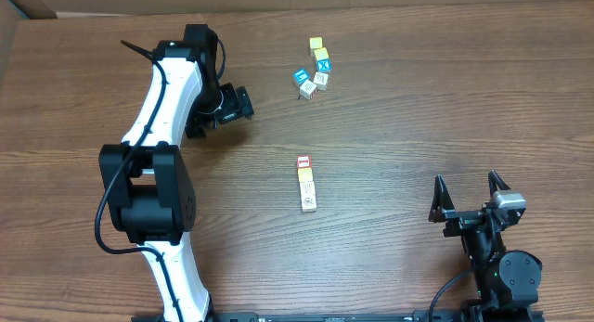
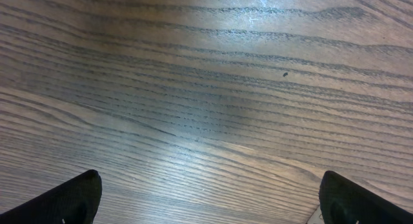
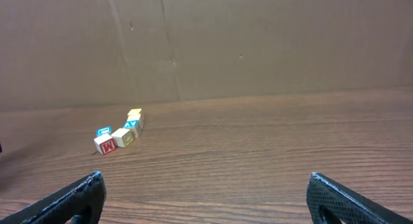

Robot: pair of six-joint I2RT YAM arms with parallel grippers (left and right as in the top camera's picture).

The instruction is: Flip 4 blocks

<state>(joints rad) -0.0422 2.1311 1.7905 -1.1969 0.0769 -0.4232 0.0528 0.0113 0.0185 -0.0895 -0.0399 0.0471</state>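
Left of right tool point(image 1: 467, 184): all the blocks point(image 1: 305, 184)

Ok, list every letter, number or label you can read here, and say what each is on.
"M": red on the white side of the nearest cube in the far cluster, right wrist view.
Too small to read: white prints on the blue-faced cubes.
Too blurred to read: prints on the row of four blocks, its red-and-white end face included.
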